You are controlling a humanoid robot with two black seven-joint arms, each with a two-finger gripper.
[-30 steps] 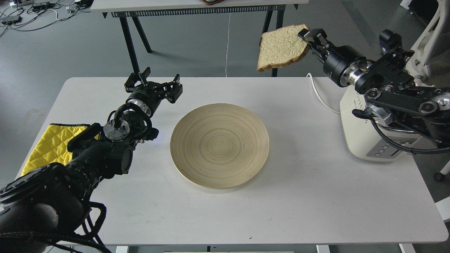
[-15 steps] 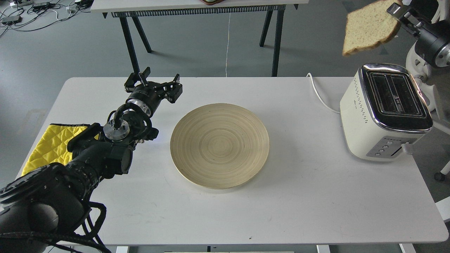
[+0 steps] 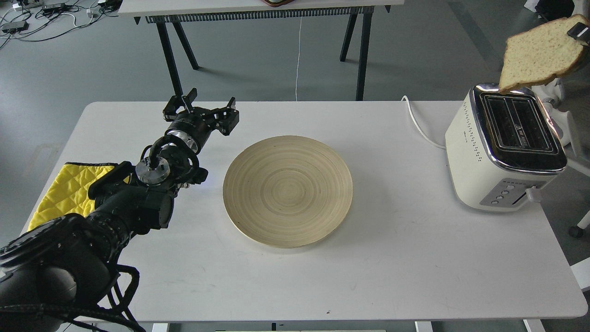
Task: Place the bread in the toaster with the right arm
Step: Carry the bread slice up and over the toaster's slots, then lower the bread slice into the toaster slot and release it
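1. The bread slice (image 3: 541,53) is held in the air, tilted, above the far end of the toaster (image 3: 502,147).
2. The right gripper (image 3: 581,32) is seen only at the frame edge, clamped on the slice's upper right corner.
3. The left gripper (image 3: 203,108) is spread apart over the white table (image 3: 405,258), beside the bamboo plate (image 3: 288,191).

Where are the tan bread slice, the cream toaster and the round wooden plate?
tan bread slice (image 3: 540,53), head view, middle of its face
cream toaster (image 3: 466,161), head view, left side wall
round wooden plate (image 3: 288,191), head view, centre
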